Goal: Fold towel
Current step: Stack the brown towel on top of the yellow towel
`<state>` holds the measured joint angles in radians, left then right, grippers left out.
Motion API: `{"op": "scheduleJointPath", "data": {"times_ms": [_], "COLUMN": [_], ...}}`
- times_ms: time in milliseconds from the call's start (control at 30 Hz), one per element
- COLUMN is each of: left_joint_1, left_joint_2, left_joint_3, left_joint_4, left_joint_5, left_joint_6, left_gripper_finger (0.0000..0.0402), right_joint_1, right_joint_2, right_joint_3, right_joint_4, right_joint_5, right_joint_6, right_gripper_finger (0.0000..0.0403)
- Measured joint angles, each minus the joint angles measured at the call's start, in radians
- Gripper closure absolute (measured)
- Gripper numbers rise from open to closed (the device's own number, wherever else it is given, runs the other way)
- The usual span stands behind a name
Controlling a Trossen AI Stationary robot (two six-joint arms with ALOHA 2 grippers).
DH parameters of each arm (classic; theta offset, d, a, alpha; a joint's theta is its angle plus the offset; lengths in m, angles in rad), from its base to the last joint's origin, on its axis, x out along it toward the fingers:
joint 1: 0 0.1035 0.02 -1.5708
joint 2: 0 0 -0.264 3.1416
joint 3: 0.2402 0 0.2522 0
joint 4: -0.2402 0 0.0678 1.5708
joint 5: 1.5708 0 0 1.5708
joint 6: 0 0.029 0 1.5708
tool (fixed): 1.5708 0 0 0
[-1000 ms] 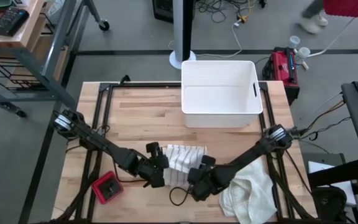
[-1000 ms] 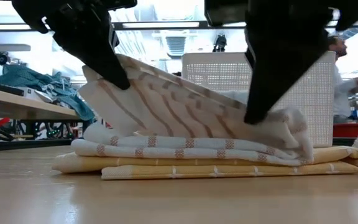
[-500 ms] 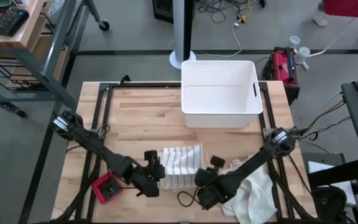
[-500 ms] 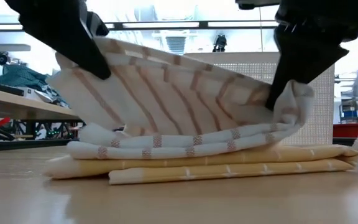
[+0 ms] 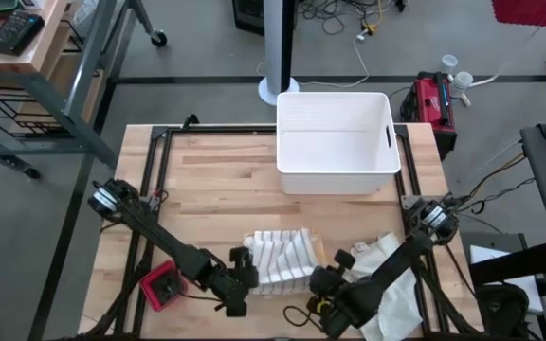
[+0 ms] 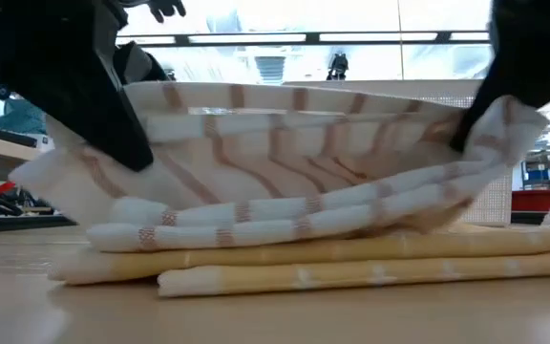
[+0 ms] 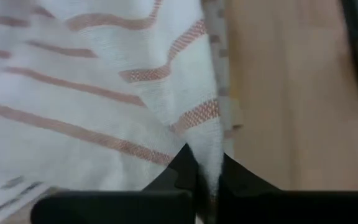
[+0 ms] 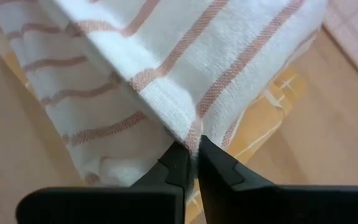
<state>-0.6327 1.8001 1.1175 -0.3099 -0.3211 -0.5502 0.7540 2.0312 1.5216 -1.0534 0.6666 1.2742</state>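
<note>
A white towel with brown stripes (image 5: 278, 256) lies on a stack of folded yellow towels (image 6: 304, 266) near the table's front edge. Its near edge is raised; its far part rests on the stack. My left gripper (image 5: 245, 277) is shut on the towel's near left corner, and my right gripper (image 5: 317, 280) is shut on its near right corner. In the low view the striped towel (image 6: 285, 162) spans between the left gripper (image 6: 127, 143) and the right gripper (image 6: 475, 129). My left gripper pinches the towel's near left corner (image 7: 207, 144) between its two fingers, coming slanting down from the near left. The corner is lifted off the stack, and the cloth runs away from the fingers with little slack. One layer or several, I cannot tell. My right gripper pinches the towel's near right corner (image 8: 190, 132) at a hemmed edge between its two fingers, slanting down from the near right. The corner is held above the yellow towels (image 8: 272, 102), and the cloth sags a little toward the middle.
A white bin (image 5: 336, 142) stands at the far middle of the table. A red block (image 5: 164, 287) lies near the front left, beside the left arm. A crumpled white cloth (image 5: 391, 284) lies at the front right, under the right arm.
My left gripper has moved toward the table's near edge. My right gripper has taken hold of the towel's near right corner and raised it. The towel's near edge, first slanting down to the right, now hangs about level between the grippers and is drawn nearer; its far part stays on the stack.
</note>
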Motion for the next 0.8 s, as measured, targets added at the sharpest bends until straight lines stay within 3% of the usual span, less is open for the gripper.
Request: {"op": "scheduleJointPath", "data": {"times_ms": [233, 533, 800], "left_joint_1": [0.000, 0.000, 0.000], "left_joint_2": [0.045, 0.045, 0.045], "left_joint_3": [0.000, 0.010, 0.014], "left_joint_4": [0.140, 0.146, 0.145], "left_joint_5": [0.055, 0.085, 0.149], "left_joint_6": [0.060, 0.097, 0.096], "left_gripper_finger": [0.0341, 0.0238, 0.0206], "right_joint_1": [0.046, 0.068, 0.113], "right_joint_2": [0.000, 0.000, -0.002], "right_joint_3": [-0.006, -0.006, -0.005], "right_joint_4": [0.026, 0.047, 0.034], "right_joint_5": [-0.033, -0.203, -0.353], "right_joint_6": [0.077, 0.094, 0.100], "right_gripper_finger": [0.0364, 0.0278, 0.0227]}}
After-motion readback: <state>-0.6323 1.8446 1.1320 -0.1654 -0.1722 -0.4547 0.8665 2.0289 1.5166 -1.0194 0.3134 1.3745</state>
